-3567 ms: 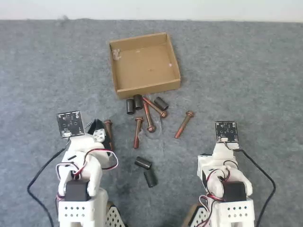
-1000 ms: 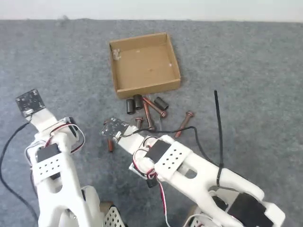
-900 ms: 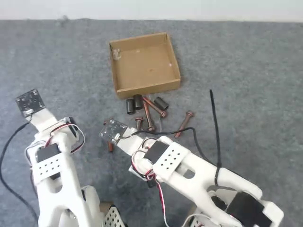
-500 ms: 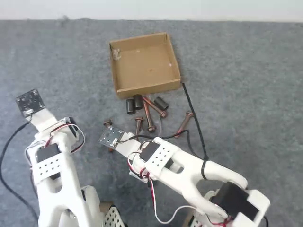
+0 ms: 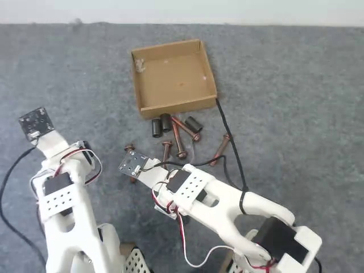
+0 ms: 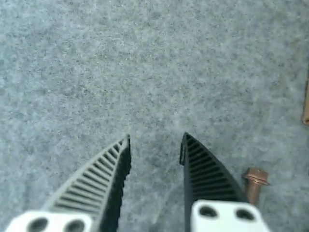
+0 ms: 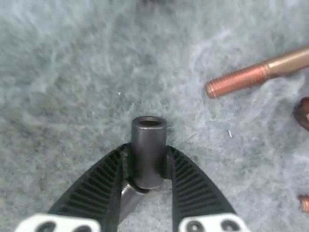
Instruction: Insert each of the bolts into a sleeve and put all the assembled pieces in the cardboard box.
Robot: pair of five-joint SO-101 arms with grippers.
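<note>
Grey carpet (image 5: 296, 85) w/ a shallow square brown cardboard box (image 5: 176, 106) sitting at the far side. Just in front of it, copper-coloured bolts (image 5: 221, 149) & short black cylindrical sleeves (image 5: 160, 124) are lying loose. A thin black cable (image 5: 230, 141) is trailing from the box corner past the rightmost bolt. The right gripper (image 7: 147, 155) is clamping one black sleeve (image 7: 148, 137), open end poking out, near a threaded bolt end (image 7: 241, 77). The left gripper (image 6: 155, 141) is hanging partly open over carpet, holding nothing, beside a bolt head (image 6: 255, 177).

Black sleeve (image 7: 148, 145) clamped in right tool (image 7: 147, 152); copper bolts (image 5: 177, 137) loose near box (image 5: 179, 105).
</note>
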